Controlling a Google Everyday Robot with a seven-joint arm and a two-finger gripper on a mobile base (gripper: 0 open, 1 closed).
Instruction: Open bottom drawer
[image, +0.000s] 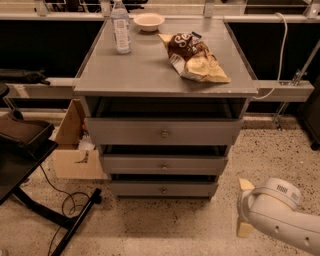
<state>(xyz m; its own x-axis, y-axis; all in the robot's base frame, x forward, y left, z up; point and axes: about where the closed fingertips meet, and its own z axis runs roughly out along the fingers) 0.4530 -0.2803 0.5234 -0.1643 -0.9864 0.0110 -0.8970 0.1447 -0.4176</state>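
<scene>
The bottom drawer (163, 189) is the lowest and narrowest of three grey fronts on the cabinet, with a small round metal knob (163, 190) at its centre. There is a dark gap above its front, under the middle drawer (163, 165). My gripper (245, 207) is at the lower right, low over the floor, to the right of the bottom drawer and apart from it. The white wrist covers its middle. One tan fingertip (245, 184) shows above the wrist and another below it, spread apart, with nothing between them.
The top drawer (163, 132) is the widest. On the cabinet top (145, 70) stand a water bottle (120, 27), a bowl (149, 21) and a chip bag (194, 57). A cardboard box (72, 150), a black stand leg and a cable (65, 200) lie to the left on the speckled floor.
</scene>
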